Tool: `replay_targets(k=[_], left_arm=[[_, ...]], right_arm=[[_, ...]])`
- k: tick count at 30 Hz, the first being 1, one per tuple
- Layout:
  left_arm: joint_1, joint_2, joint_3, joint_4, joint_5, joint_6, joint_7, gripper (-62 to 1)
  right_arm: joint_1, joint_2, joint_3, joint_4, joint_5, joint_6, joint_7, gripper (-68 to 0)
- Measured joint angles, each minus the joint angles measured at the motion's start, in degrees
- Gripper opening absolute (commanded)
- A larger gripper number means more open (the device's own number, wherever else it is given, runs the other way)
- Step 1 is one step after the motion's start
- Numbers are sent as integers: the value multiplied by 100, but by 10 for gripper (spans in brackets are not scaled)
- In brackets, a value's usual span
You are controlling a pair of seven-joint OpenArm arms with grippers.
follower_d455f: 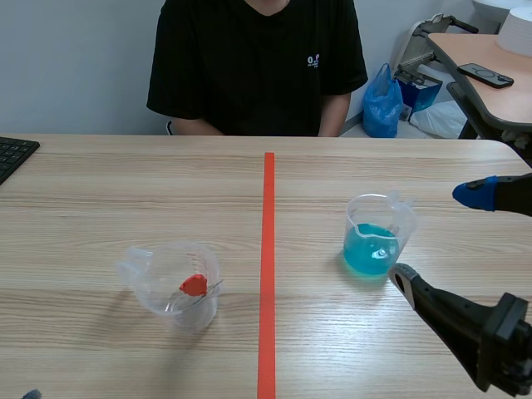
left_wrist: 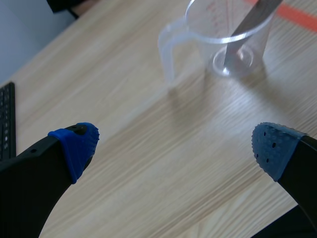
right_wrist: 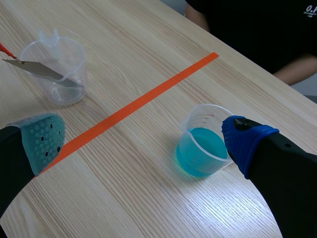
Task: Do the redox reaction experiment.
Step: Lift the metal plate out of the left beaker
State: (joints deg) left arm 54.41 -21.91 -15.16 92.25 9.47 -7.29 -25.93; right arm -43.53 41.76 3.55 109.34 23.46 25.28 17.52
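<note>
A clear beaker (follower_d455f: 179, 287) stands left of the orange tape line, with a metal strip (follower_d455f: 193, 287) with a red end leaning inside it. Right of the line, a second clear beaker (follower_d455f: 376, 237) holds blue liquid. My right gripper (follower_d455f: 440, 235) is open just right of the blue beaker, both fingers on that side of it and apart from it. In the right wrist view the blue beaker (right_wrist: 204, 148) sits ahead, near the blue pad (right_wrist: 245, 139). My left gripper (left_wrist: 176, 148) is open over bare table, and the clear beaker (left_wrist: 233, 39) with the metal strip (left_wrist: 247, 27) lies ahead of it.
A person in a black T-shirt (follower_d455f: 258, 66) sits across the table. A black keyboard (follower_d455f: 12, 154) lies at the far left edge. The orange tape line (follower_d455f: 268, 274) runs down the middle. Behind, at the right, are a blue bag (follower_d455f: 382, 104) and another table.
</note>
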Motion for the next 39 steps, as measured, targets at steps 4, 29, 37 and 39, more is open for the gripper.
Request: replay_targets(k=[4, 29, 37, 39], left_arm=[[-535, -249, 0, -892, 9, -20, 81, 14], [-664, -1480, 0, -2326, -1445, -938, -566, -579], [-664, -1478, 0, -2811, -1445, -1202, -570, -579], [-664, -1478, 0, -2929, -1447, -1200, -713, -579]], right_arm=[[2, 33, 0, 0, 11, 7, 0, 4], [1121, 529, -1373, 0, -1169, 199, 409, 4], [1836, 527, -2277, 0, -1414, 199, 407, 4], [2081, 527, -2590, 0, -1513, 199, 407, 4]])
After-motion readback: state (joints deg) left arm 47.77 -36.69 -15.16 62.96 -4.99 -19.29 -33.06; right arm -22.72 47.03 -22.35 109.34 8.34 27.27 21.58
